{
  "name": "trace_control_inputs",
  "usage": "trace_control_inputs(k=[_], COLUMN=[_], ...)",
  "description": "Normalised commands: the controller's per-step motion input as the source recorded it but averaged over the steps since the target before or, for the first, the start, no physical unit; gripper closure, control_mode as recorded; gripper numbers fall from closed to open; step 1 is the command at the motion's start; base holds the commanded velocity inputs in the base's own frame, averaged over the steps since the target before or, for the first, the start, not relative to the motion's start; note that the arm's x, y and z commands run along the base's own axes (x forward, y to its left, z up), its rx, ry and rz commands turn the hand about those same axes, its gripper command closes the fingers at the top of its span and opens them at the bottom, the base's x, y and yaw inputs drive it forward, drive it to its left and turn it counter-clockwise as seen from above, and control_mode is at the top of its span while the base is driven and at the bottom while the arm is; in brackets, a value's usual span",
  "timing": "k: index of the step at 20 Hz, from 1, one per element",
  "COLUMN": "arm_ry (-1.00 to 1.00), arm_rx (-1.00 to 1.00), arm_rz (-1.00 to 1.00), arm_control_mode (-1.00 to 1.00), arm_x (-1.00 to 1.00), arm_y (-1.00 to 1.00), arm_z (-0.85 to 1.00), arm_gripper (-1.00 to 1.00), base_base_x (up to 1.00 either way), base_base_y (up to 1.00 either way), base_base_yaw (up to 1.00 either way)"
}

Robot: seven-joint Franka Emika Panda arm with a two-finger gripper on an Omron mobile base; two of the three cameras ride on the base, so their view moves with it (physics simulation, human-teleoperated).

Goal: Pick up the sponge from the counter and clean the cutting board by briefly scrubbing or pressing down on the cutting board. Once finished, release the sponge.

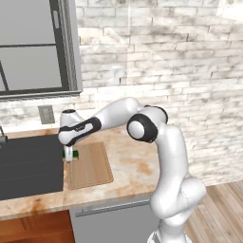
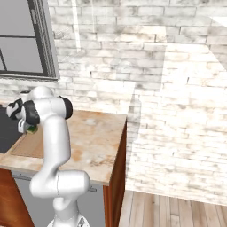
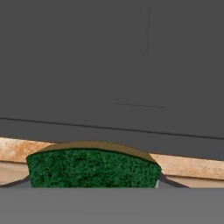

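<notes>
Closest to my hand camera, the sponge [image 3: 92, 168] fills the lower middle, green scrub face toward the lens, sitting between the fingers. I read the gripper [image 1: 69, 154] as closed on it, jaws pinching its sides. Holding it by the sides leaves the underside free to meet the wood, which is what a scrub needs.

From the left base camera, the gripper points down at the far left corner of the cutting board [image 1: 90, 166], with the sponge at or just above the surface there; I cannot tell whether it presses on the wood. The board lies flat on the counter [image 1: 137, 163], its left edge just beside the sink [image 1: 28, 163], probably so wash-off runs toward the basin. In the hand view the dark basin sits beyond a strip of counter, so the hand faces the sink.

The arm reaches left from its base, elbow raised, to keep the wrist over that corner.

Farther back stand the brick wall [image 2: 146, 66] and the window [image 1: 33, 47].

I judge the scrubbing step is in hand, with release yet to come.
</notes>
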Motion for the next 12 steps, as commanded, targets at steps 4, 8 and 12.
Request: trace_control_inputs(k=[4, 8, 12], arm_ry=[-0.01, -0.02, -0.07], arm_rx=[0.01, 0.02, 0.01], arm_rz=[0.0, 0.0, 0.0], arm_control_mode=[-1.0, -1.0, -1.0], arm_x=[0.67, 0.54, 0.13], arm_y=[-0.1, -0.13, -0.23], arm_z=[-0.01, -0.01, 0.0], arm_gripper=[1.0, 1.0, 1.0], base_base_x=[0.0, 0.0, 0.0], base_base_y=[0.0, 0.0, 0.0], base_base_yaw=[0.0, 0.0, 0.0])
